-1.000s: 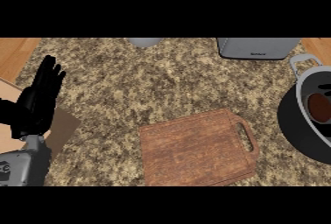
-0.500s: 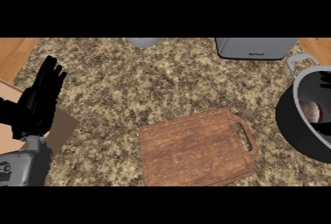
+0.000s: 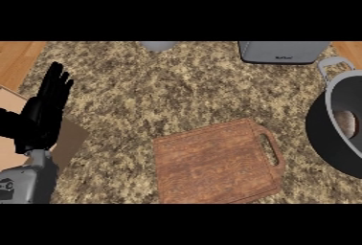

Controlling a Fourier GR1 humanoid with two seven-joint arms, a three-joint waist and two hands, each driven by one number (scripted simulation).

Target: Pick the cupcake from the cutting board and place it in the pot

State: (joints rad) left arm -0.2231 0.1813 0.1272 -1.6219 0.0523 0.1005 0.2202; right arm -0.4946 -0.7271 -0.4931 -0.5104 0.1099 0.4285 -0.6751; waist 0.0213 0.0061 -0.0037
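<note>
- One hand shows: the left hand (image 3: 44, 112) is at the left edge of the counter, upright, with its fingers straight, pointing far and close together. It holds nothing and touches nothing.
- One grey forearm (image 3: 27, 181) comes up under that hand from the near left corner.
- The right hand shows nowhere.
- One wooden cutting board (image 3: 212, 165) lies flat in the near middle of the speckled counter (image 3: 176, 95), slightly turned. Its single handle slot is on the right side, and its top is bare.
- One dark pot (image 3: 322, 139) stands at the right edge, partly cut off by the view. It is just right of the board and not touching it. One grey loop handle (image 3: 332, 64) sticks out on its far side.
- One cupcake (image 3: 346, 123), a brownish round shape, sits inside the pot and is partly hidden by the pot's rim.
- Two grey things stand along the far edge: a boxy appliance (image 3: 283, 51) at the far right and a smaller rounded object (image 3: 157, 45) near the far middle, both cut off by the view.
- The hand and the board are well apart.
</note>
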